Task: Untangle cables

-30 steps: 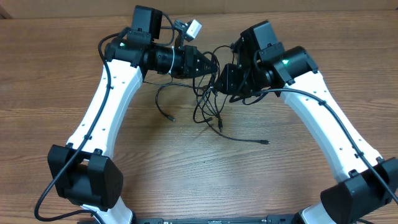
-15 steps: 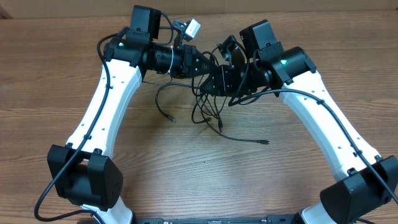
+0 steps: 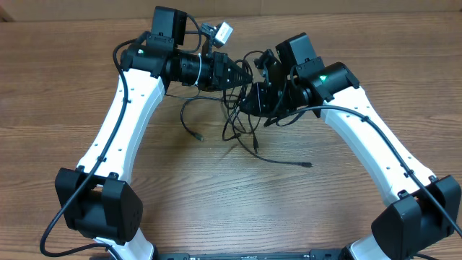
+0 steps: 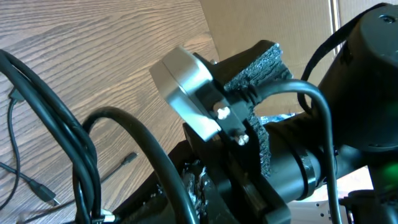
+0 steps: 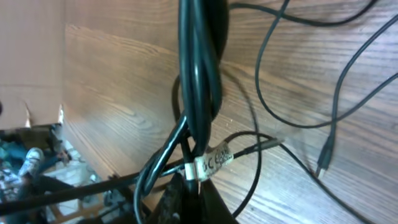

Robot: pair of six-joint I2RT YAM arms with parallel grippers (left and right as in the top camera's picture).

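Observation:
The cables point(image 3: 242, 126) are thin black cords that hang in a tangled bunch between my two grippers. Loose plug ends lie on the wooden table point(image 3: 216, 195). My left gripper point(image 3: 245, 74) is shut on the top of the bunch, though its jaws look dark in the left wrist view. My right gripper point(image 3: 251, 101) is right beside it, a little lower. In the right wrist view my right gripper point(image 5: 189, 196) is shut on cords just below a white label point(image 5: 213, 162), and the thick twisted bundle point(image 5: 199, 81) rises from it. Black cords point(image 4: 59, 149) also show in the left wrist view.
Loose cable ends reach out to a plug at the left point(image 3: 198, 137) and another at the right point(image 3: 309, 165). In the left wrist view the right arm's wrist point(image 4: 273, 162) fills the frame very close. A cardboard wall point(image 3: 361, 6) stands at the table's back edge.
My right gripper has moved left and slightly down, up against the left gripper and onto the cable bunch. The left arm has not moved.

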